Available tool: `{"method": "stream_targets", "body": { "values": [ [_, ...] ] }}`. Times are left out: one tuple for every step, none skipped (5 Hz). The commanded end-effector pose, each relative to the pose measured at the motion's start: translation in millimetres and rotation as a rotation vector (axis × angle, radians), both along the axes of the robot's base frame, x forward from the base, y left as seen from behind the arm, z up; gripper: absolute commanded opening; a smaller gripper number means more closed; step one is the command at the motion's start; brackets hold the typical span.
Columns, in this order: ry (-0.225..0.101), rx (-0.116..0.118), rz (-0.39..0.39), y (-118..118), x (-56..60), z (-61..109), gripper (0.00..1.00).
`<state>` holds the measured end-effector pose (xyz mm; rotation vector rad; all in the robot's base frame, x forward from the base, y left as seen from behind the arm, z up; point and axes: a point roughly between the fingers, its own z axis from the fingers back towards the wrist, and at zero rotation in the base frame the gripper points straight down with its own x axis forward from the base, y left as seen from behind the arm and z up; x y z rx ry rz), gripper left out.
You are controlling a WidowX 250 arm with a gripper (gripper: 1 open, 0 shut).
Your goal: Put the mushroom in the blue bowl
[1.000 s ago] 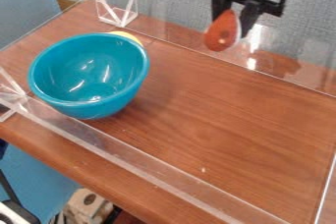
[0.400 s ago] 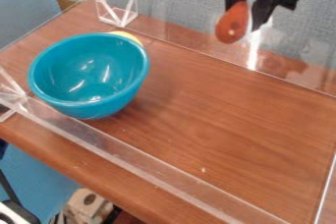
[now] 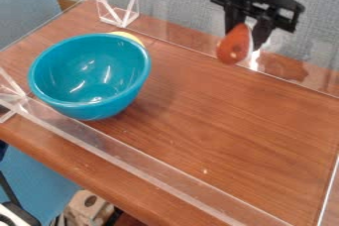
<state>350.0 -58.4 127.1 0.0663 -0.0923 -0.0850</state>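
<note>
Black fingers (image 3: 236, 44) hang from the arm at the upper right of the camera view, pointing down and closed on the mushroom (image 3: 233, 44), which shows as a reddish-orange rounded shape pinched between them. Its cream stem cannot be made out from this angle. The mushroom is held in the air above the far right part of the wooden worktop (image 3: 212, 111), close to the clear back wall, and a faint reflection of it shows in that wall just beside it. Whether its lower end is near the wood or well above it is hard to judge from this single view. Across the worktop, at the left, sits the blue bowl (image 3: 122, 89), upright, round and glossy, with its opening facing up and nothing visible inside it. Bowl and mushroom are well apart, with a broad stretch of bare wood between them. A small yellowish thing (image 3: 126, 38) peeks out from behind the bowl's far rim, too hidden to name. Low clear plastic walls (image 3: 133, 156) run around the worktop's edges, and a pair of clear triangular brackets (image 3: 119, 10) stands at the far left corner. Behind the arm is a pale grey-blue backdrop.
</note>
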Motion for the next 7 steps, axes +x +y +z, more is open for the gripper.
{"method": "stream_targets", "body": {
  "values": [
    [-0.044,-0.005,0.023,-2,9.6,12.4,0.00],
    [-0.046,-0.005,0.051,-1,17.3,12.2,0.00],
    [-0.048,-0.006,0.079,-9,21.3,14.7,0.00],
    [-0.049,-0.009,0.099,-17,24.8,16.1,0.00],
    [-0.061,0.003,0.170,-3,23.0,32.8,0.00],
    [-0.074,0.014,0.250,14,19.7,50.2,0.00],
    [-0.076,0.032,0.343,48,11.9,62.1,0.00]
  ]
}}
